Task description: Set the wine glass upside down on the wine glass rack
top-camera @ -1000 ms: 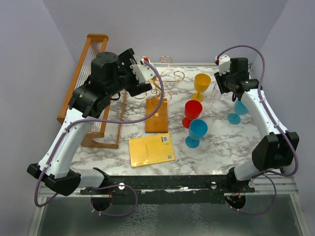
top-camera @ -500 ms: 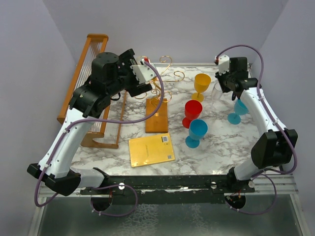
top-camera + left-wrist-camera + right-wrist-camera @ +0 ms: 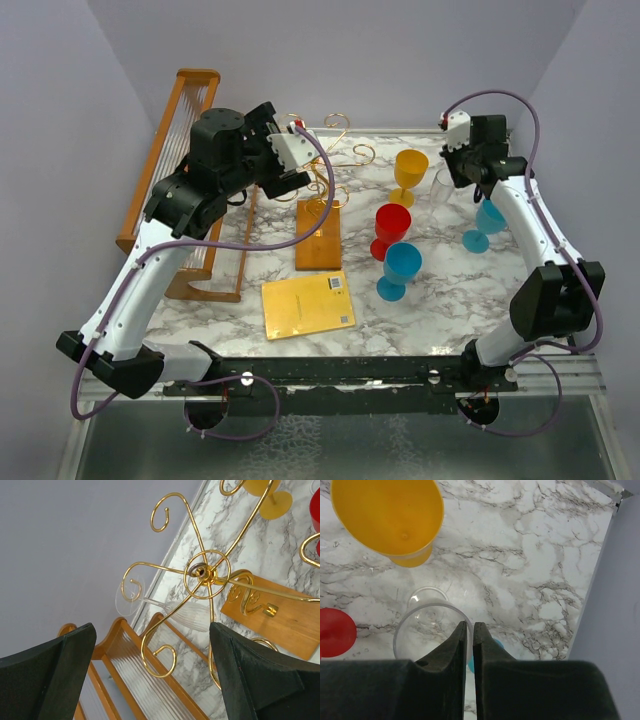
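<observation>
1. Only the right wrist view shows us the grip. The right gripper [image 3: 469,632] has its fingers pressed almost together on the rim of the wine glass [image 3: 427,630], one finger inside the bowl and the other outside.
2. The overhead view gives us the place: the wine glass [image 3: 440,187] stands on the marble table [image 3: 450,290], well to the right of the wine glass rack [image 3: 322,190] and past the yellow glass [image 3: 409,172].
3. Only the left wrist view shows us a second clear glass [image 3: 192,616] on the rack [image 3: 205,572], its foot at a spiral curl and its bowl nearer the post. The left gripper [image 3: 150,640] hangs above the rack, its fingers spread wide around nothing.
4. Inside the wine glass's bowl we see that one finger, with the marble showing through the glass.
5. The wine glass stands upright, mouth up and foot on the table, its long axis vertical.
6. A red glass [image 3: 391,228] and a blue glass [image 3: 400,268] stand to the right of the rack, nearer it than the wine glass is.
</observation>
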Controlling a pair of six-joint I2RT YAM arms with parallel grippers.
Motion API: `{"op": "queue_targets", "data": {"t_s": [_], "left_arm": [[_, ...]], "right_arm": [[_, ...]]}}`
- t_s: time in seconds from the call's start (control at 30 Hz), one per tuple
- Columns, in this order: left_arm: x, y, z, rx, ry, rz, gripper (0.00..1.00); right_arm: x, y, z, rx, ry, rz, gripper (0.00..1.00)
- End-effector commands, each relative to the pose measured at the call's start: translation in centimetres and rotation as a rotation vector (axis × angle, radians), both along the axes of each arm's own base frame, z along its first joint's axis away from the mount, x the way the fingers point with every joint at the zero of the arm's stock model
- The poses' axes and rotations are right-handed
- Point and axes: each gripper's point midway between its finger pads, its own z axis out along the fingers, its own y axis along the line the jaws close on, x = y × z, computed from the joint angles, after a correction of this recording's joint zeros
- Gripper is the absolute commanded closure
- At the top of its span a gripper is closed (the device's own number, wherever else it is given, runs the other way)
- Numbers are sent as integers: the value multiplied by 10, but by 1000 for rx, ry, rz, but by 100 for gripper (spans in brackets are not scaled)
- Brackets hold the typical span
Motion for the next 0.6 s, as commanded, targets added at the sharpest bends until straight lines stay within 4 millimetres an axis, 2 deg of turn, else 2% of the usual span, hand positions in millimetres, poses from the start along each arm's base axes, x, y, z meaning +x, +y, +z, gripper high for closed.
{"op": "queue_targets", "data": {"t_s": [0.0, 0.13, 0.27, 0.57], "left_arm": [[-3, 0, 14, -55, -31, 8, 1], [-2, 2, 16, -66, -37, 26, 1], [-3, 2, 18, -81, -35, 31, 1], [-10, -4, 20, -194, 26, 30, 1]], "right_arm": [[3, -3, 15, 13, -28, 16, 96], [-1, -6, 24, 8, -43, 21, 99], [-8, -10, 43, -3, -84, 16, 99], [-19, -17, 112, -12, -262, -19, 99]]}}
